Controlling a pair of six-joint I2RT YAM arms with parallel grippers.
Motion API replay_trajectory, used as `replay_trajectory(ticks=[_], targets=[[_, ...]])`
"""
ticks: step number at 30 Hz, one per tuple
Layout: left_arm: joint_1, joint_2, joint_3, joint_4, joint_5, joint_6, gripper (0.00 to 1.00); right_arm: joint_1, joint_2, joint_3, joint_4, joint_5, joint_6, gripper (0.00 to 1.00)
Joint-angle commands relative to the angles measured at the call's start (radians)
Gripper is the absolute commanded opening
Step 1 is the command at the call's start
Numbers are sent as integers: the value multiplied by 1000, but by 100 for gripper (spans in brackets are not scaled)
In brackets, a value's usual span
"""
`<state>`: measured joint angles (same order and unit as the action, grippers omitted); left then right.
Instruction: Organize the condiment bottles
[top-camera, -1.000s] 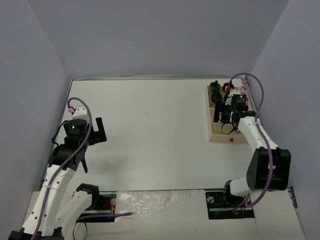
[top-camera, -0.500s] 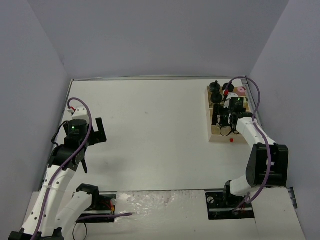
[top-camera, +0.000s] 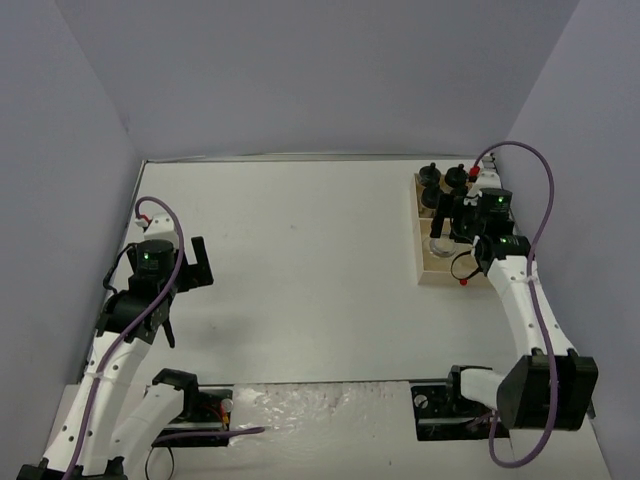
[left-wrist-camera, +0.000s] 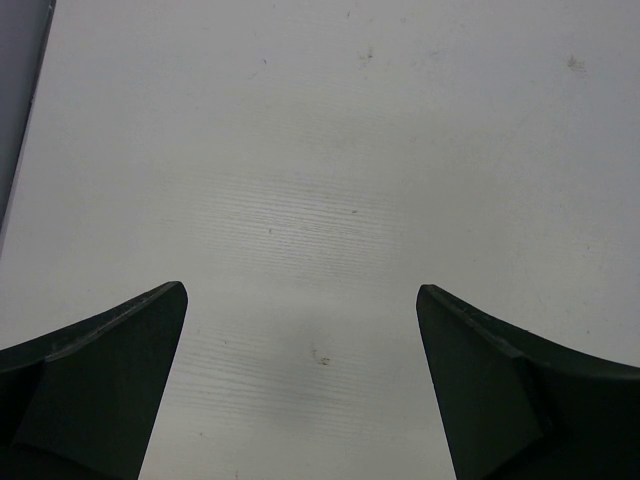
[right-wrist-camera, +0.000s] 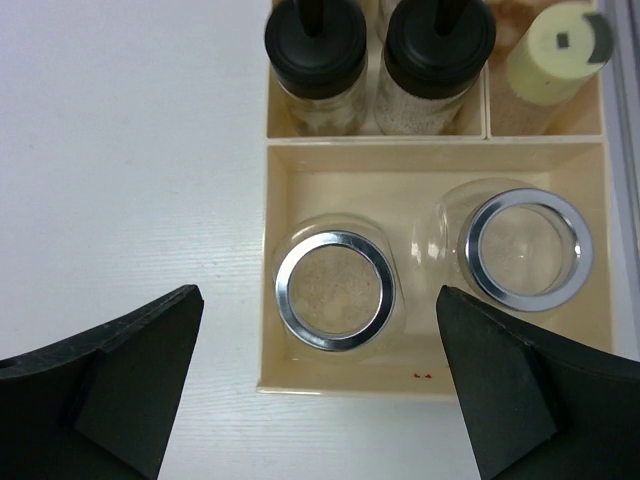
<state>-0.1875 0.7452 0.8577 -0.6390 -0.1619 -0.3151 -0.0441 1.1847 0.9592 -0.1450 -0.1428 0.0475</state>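
**Right pincer open over the tray, wide jars in their compartment**

Top view: the tray sits at the far right of the worktop. Every one of the bottles I can make out stands inside it, with the black-capped bottles at its far end. The right pincer hangs over the tray's middle, and its arm hides some compartments. The left pincer is well apart, on the left side of the worktop.

Left wrist view: the left pincer is spread wide with nothing between its fingers, and only bare worktop lies beneath it.

Right wrist view: the right pincer is spread wide and grips nothing. It hangs directly above the left silver-rimmed jar. The right silver-rimmed jar stands just beside that one, in the same near compartment. Beyond the divider, two black-capped bottles share one compartment, and the yellow-capped bottle has the one to their right.

The step in hand looks like the placing of the wide jars, with the sorting close to finished. The next move calls for a straight lift clear of the jar rims and caps before any sideways swing
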Motion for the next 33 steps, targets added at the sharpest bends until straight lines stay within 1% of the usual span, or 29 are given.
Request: replay_trajectory(ticks=[1, 7, 9, 11, 13, 15, 20, 23, 25, 28, 33], targets=[[8, -15, 35, 42, -4, 14, 97, 9, -196, 104, -32, -23, 40, 100], [8, -40, 41, 53, 10, 14, 97, 9, -404, 154, -142, -17, 41, 100], [7, -52, 59, 38, 20, 10, 97, 9, -461, 163, -180, -3, 44, 100], [7, -73, 81, 18, 19, 8, 97, 19, -551, 157, -204, 44, 70, 100], [8, -109, 104, -4, 15, 10, 97, 76, -619, 136, -224, 105, 117, 100], [7, -137, 124, -25, 7, 16, 97, 108, -663, 125, -241, 121, 130, 100], [8, -229, 152, -73, -5, 30, 97, 164, -805, 86, -257, 135, 156, 100], [7, -264, 146, -89, -13, 25, 97, 174, -888, 53, -257, 140, 199, 100], [6, -278, 137, -98, -12, 16, 97, 176, -929, 38, -264, 170, 221, 100], [6, -296, 121, -93, -2, 6, 97, 176, -978, 16, -260, 159, 232, 100], [6, -356, 47, -54, 14, -15, 97, 175, -1017, -24, -259, 193, 256, 100]])
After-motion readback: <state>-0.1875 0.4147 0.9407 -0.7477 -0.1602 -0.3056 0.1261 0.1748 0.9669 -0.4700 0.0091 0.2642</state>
